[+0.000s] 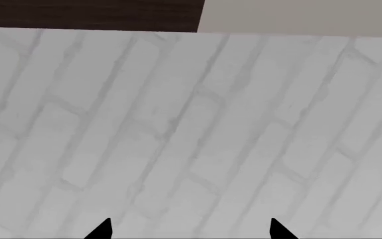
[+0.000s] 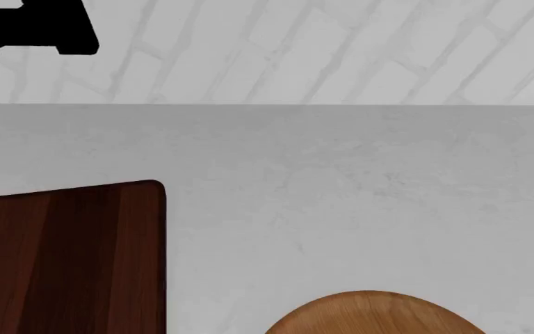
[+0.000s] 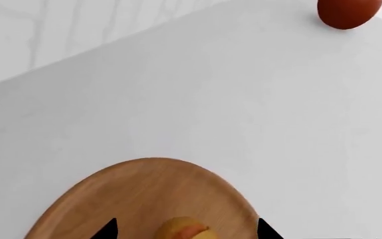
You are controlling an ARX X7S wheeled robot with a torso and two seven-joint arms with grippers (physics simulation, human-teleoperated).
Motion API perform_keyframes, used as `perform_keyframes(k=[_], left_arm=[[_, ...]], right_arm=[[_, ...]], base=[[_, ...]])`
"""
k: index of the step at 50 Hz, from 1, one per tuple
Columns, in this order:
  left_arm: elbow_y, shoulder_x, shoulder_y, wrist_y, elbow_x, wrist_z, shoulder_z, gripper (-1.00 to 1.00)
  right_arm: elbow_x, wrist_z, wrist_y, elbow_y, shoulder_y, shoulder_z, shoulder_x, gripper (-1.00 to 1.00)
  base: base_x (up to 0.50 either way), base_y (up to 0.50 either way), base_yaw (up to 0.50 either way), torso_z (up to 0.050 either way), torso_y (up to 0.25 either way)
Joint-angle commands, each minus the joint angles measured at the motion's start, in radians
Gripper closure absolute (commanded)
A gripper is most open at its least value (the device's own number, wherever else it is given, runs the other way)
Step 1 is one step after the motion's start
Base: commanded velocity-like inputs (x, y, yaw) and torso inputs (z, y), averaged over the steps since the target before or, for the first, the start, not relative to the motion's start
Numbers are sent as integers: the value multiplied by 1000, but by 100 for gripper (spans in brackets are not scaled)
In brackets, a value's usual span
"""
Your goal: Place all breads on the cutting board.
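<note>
In the head view the cutting board (image 2: 67, 257) lies bare at the table's (image 2: 341, 181) near left, with a round wooden plate (image 2: 378, 316) to its right. The left gripper (image 1: 189, 230) faces a brick wall (image 1: 191, 129), fingertips wide apart. The right gripper (image 3: 187, 231), also wide, hovers over the plate's golden roll (image 3: 181, 230); a reddish-brown round object (image 3: 349, 12) lies well apart.

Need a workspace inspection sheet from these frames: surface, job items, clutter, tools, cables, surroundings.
Surface: pale grey tabletop, bare across its middle.
Job's things: cutting board at head view's lower left, nothing on its visible part; no bread clearly seen.
Clutter: round wooden plate holding a yellow-orange item, cropped, kind unclear; reddish-brown round object near the table's edge.
Tools: left tool open, facing the wall; right tool open above the plate.
Cables: nothing seen.
Surroundings: white brick wall.
</note>
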Motion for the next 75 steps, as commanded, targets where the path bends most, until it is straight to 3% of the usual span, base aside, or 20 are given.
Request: perform_keyframes(k=[1,10,29,49,75], left_arm=[[-39,0,6,42,12,-12,29,-100],[-25,0,3,29,4,-27,32,-100],[-5,2,3,17,-19,-48,30,-100],[-36,6,-21,34,-26,-61,65,-100],[-69,18,-41,54,-28,-89,129,-100]], right_arm=[[57,140,-99,193,51,33,44,-100],[110,196,-125,239,30,42,55,-100],[158,157,-76,155,-56,38,84,-100],[254,224,-135,240,-100,55,106,-100],[720,309,-132,243,-209,-265,134,-100]], base=[[0,0,0,0,0],[0,0,0,0,0],[0,0,0,0,0],[0,0,0,0,0],[0,0,0,0,0]])
